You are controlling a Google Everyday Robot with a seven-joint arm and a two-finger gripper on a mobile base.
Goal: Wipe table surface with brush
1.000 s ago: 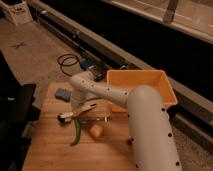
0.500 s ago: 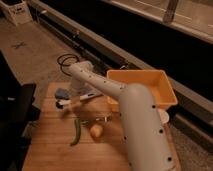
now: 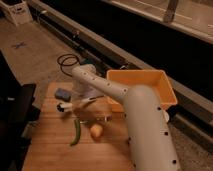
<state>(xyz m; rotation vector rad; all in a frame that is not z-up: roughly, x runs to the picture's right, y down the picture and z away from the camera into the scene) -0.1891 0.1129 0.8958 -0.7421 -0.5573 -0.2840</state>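
The white robot arm [image 3: 145,120] rises from the lower right and reaches across to the far side of the desk [image 3: 50,145], a light brown plank top with visible seams. Its end effector [image 3: 86,85] sits at the far edge of the wood, near the middle of the view, largely hidden behind the arm's own pale wrist housing, so the fingers themselves cannot be made out; it is closed. The brush [image 3: 77,104] lies just in front of it and slightly to the left, a slim pale handle running at a shallow slant with a dark rounded head at its left end, low over the wood. Its right end runs up toward the wrist, but whether the end effector actually grips it cannot be told. A blue-grey sponge [image 3: 62,93] rests on the wood just behind the brush head, close to the far left corner. Nearer the front, a green curved vegetable [image 3: 76,132] lies on the planks, and a small yellowish rounded item [image 3: 96,131] sits just beside it to the right, the two apart but close. A thin metal utensil [image 3: 100,119] lies between these and the arm. An orange tray [image 3: 167,92] stands at the right edge of the desk, partly covered by the arm. A black cable [image 3: 67,61] loops on the floor beyond the desk.
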